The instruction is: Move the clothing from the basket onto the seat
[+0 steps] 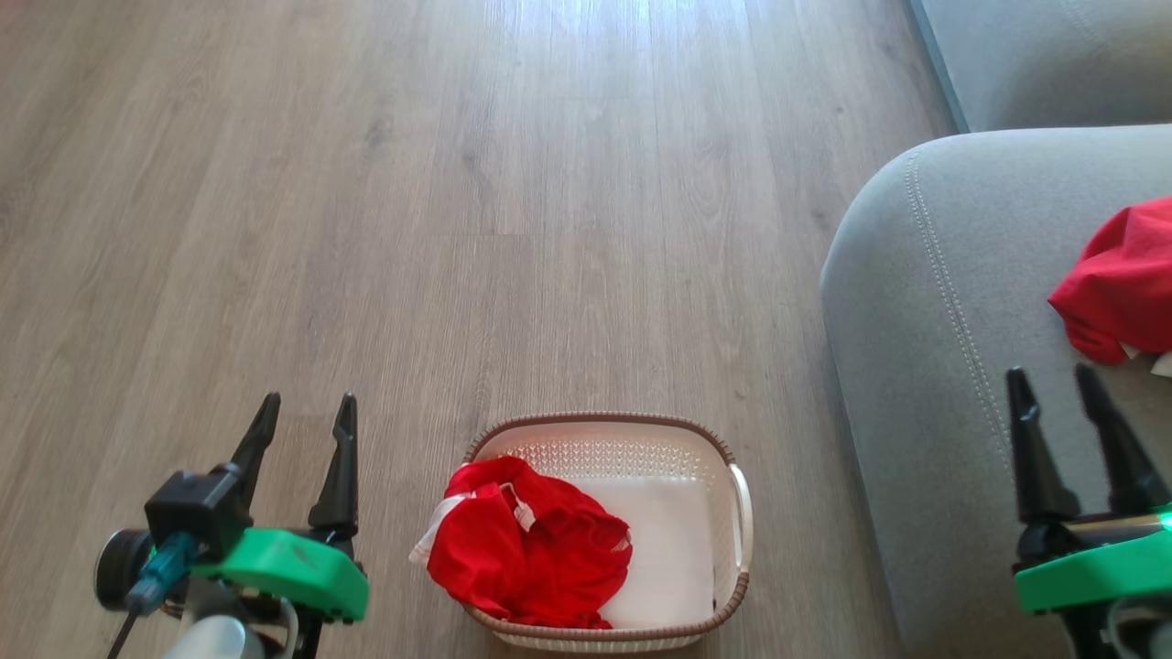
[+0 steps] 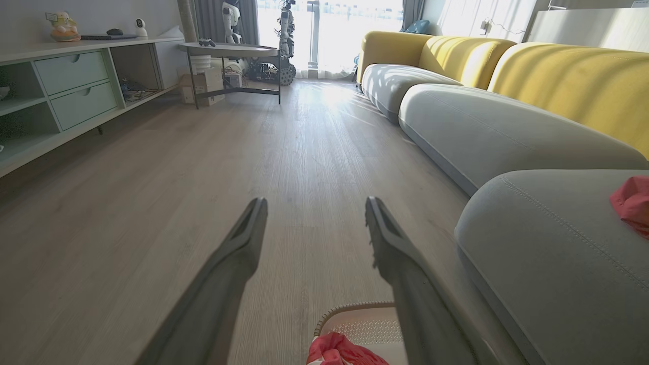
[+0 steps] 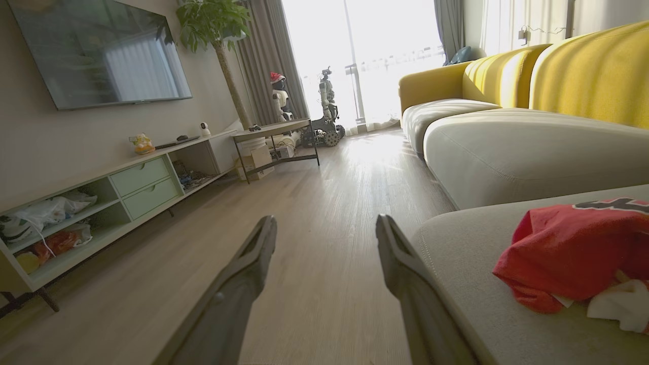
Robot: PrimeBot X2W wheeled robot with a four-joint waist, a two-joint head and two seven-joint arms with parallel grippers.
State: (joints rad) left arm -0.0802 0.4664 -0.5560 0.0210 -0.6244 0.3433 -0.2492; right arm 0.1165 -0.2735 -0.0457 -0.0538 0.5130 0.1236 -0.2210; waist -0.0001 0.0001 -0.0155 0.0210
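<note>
The red garment (image 1: 1122,279) on the seat (image 1: 925,320) runs off the head view's right edge; its black-and-white lettering (image 3: 616,204) is cropped and unreadable. The other red garment (image 1: 526,549) covers the left side of the basket (image 1: 600,420). In the left wrist view the bottom edge and a finger of the left tool (image 2: 315,200) hide most of the basket.

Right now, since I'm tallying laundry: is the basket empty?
Not empty: one red garment lies bunched in the basket's left half; a second garment lies on the seat.
</note>
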